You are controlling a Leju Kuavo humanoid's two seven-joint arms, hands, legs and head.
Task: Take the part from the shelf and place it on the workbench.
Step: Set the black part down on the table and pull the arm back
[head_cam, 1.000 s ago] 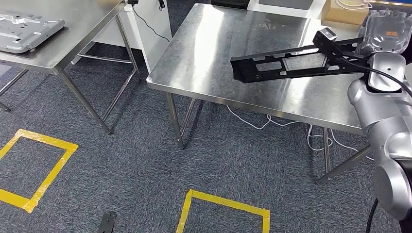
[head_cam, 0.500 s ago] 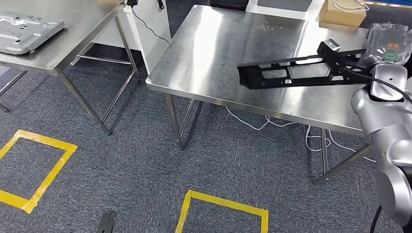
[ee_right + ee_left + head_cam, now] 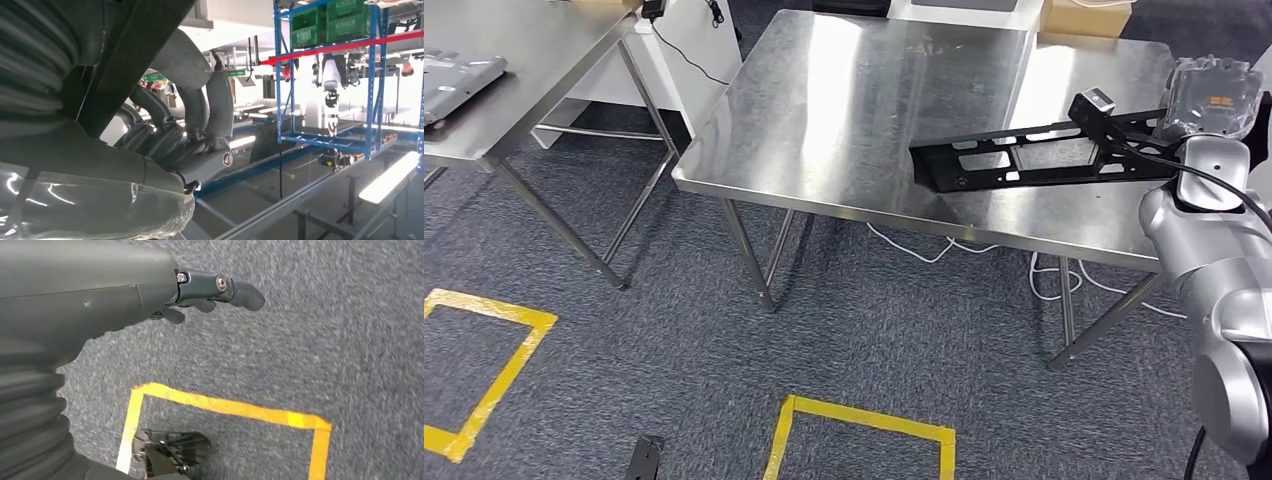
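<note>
The right arm (image 3: 1214,240) is reaching forward over the workbench (image 3: 854,110), carrying the part (image 3: 1034,160), a long black perforated bracket. The part is lying roughly level above the bench's near right portion, its free end pointing toward the robot's left; whether it is touching the steel cannot be told. In the head view the wrist camera and part are hiding the right hand's fingers. The right wrist view is showing the right hand (image 3: 195,135) with its fingers (image 3: 219,105) curling around the part's dark bar (image 3: 130,55), gripping it. That view is also taking in a blue shelf (image 3: 372,80) with green crates (image 3: 340,22). The left wrist view is showing the left hand (image 3: 200,295) hanging over carpet (image 3: 325,340) beside yellow tape (image 3: 225,407), fingers loosely spread, holding nothing.
</note>
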